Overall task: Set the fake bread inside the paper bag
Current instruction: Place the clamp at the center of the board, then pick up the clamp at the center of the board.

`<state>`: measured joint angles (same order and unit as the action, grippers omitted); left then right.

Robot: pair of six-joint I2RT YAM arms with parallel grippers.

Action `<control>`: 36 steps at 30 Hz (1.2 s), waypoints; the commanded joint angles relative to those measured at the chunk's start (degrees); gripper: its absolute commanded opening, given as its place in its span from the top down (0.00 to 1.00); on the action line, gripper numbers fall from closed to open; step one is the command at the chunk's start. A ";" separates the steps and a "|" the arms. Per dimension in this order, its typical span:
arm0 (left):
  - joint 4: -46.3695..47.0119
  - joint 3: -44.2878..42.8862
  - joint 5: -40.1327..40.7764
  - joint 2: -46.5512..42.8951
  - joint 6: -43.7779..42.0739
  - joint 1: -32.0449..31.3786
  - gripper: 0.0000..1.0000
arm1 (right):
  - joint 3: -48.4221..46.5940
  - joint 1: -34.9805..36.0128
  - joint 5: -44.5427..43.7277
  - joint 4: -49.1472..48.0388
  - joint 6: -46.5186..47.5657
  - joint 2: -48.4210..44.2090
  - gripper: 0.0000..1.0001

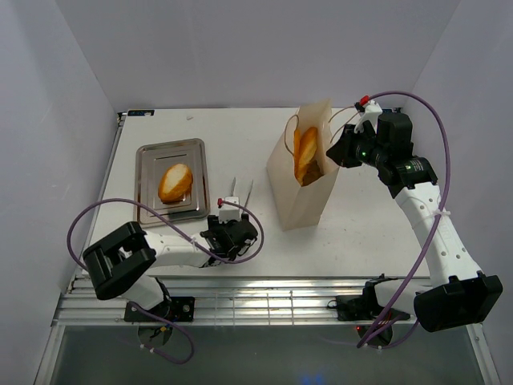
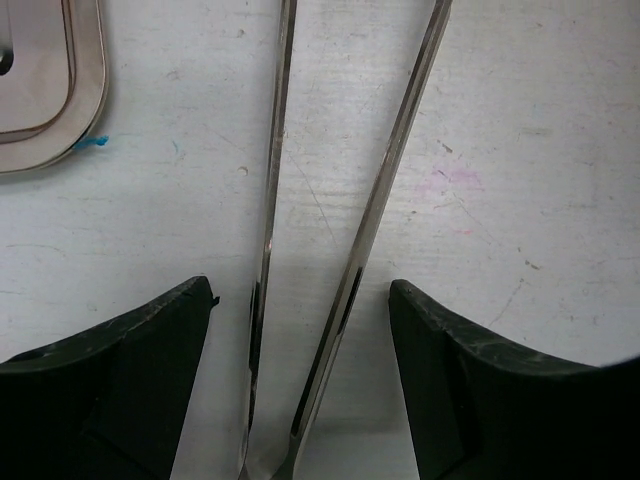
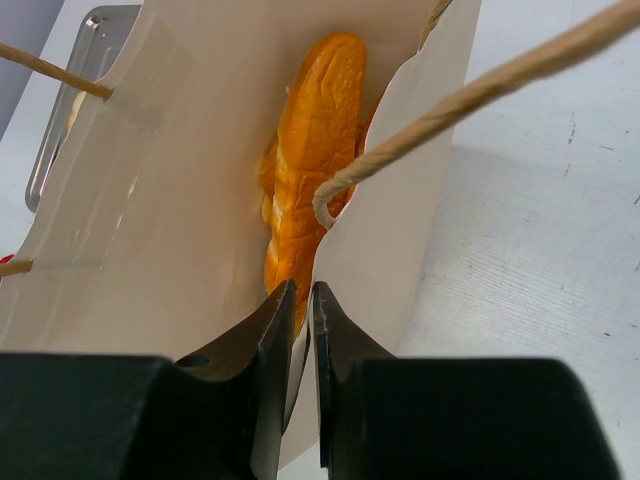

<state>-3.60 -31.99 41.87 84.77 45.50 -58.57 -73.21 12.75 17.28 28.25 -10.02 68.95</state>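
Note:
A cream paper bag (image 1: 298, 196) stands upright right of centre, and a golden baguette (image 1: 306, 156) leans inside it. My right gripper (image 1: 335, 148) is shut on the bag's right rim. The right wrist view shows its gripper (image 3: 303, 290) pinching the paper wall (image 3: 400, 250), with the baguette (image 3: 310, 150) beyond it. One oval roll (image 1: 175, 183) lies on the steel tray (image 1: 144, 152). My left gripper (image 1: 232, 227) sits low on the table at the hinge end of the silver tongs (image 1: 242, 192). Its fingers (image 2: 130, 370) stand open on either side of the tongs' two arms (image 2: 270, 200) without touching them.
The tray's rounded corner (image 2: 60, 130) shows at the upper left of the left wrist view. A cord handle (image 3: 480, 90) of the bag crosses the right wrist view. White walls close in the table on the left, back and right.

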 commanded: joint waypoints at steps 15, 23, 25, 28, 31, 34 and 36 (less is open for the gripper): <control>1.93 3.77 -0.82 0.49 5.75 -2.52 0.61 | -1.41 -0.19 0.30 -0.13 0.79 -1.18 0.69; 0.34 4.30 -3.98 -7.42 5.66 -1.73 0.62 | -3.34 -0.19 1.09 1.02 1.32 -0.83 0.37; -0.18 4.56 -4.95 -10.49 5.66 -0.94 0.62 | -3.96 -0.19 1.35 1.02 1.32 -0.83 0.27; -0.80 5.09 -6.53 -14.89 5.39 0.29 0.62 | -4.75 -0.19 1.36 1.19 1.32 -0.92 0.03; -2.03 4.83 -8.02 -18.75 4.96 1.61 0.61 | -5.80 -0.19 1.79 1.19 1.23 -1.01 0.10; -3.17 4.22 -10.04 -22.35 4.78 2.93 0.60 | -7.03 -0.19 2.49 1.89 1.15 -0.83 0.10; -3.52 4.04 -11.45 -24.21 4.60 4.42 0.59 | -8.35 -0.19 2.50 2.59 1.06 -0.57 0.10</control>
<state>-6.02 -27.11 33.36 63.94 50.41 -55.79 -77.67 12.75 18.44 30.52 -8.88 68.95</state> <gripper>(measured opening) 0.408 0.900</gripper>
